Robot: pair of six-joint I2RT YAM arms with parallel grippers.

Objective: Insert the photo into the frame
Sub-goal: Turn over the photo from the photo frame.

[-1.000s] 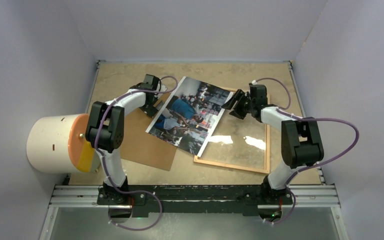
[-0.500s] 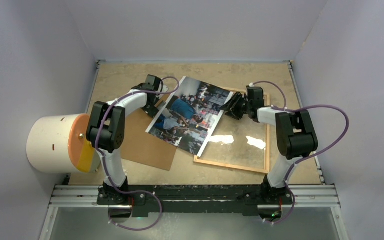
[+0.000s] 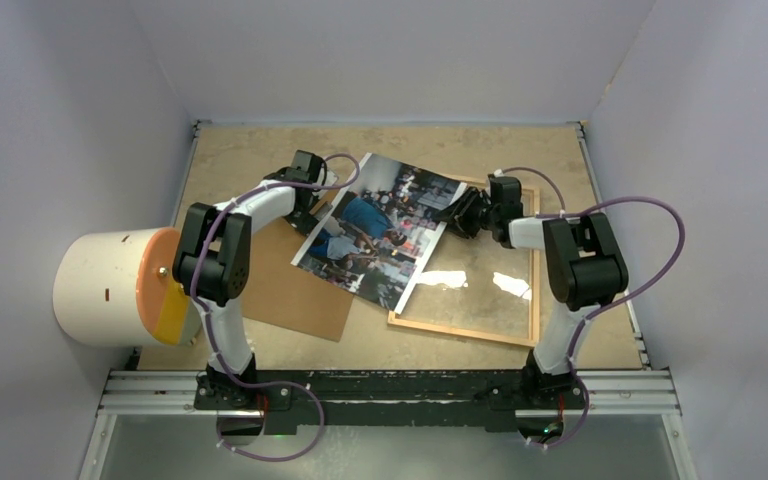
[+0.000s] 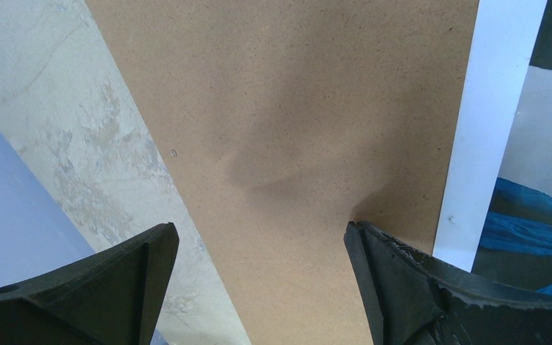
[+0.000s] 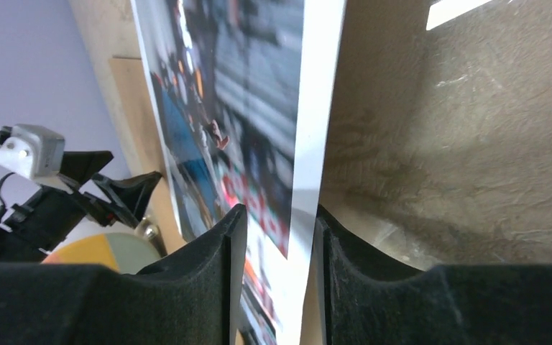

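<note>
The right gripper [image 5: 277,215] has its fingers narrowed onto the white border of the photo [image 5: 215,108], which overhangs the frame [image 3: 460,331] beneath them. The left gripper [image 4: 259,237] gapes wide above the backing board [image 4: 295,108], with the photo's edge beside one finger.

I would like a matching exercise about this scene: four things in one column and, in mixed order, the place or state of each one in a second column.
Things:
1. photo
2. frame
3. brown board
4. white tub

Places or states:
A. below the open left gripper
B. far left, lying on its side
C. one edge between the jaws of the right gripper
D. on the right, its glass reflecting light

Pairs: 1-C, 2-D, 3-A, 4-B.
</note>
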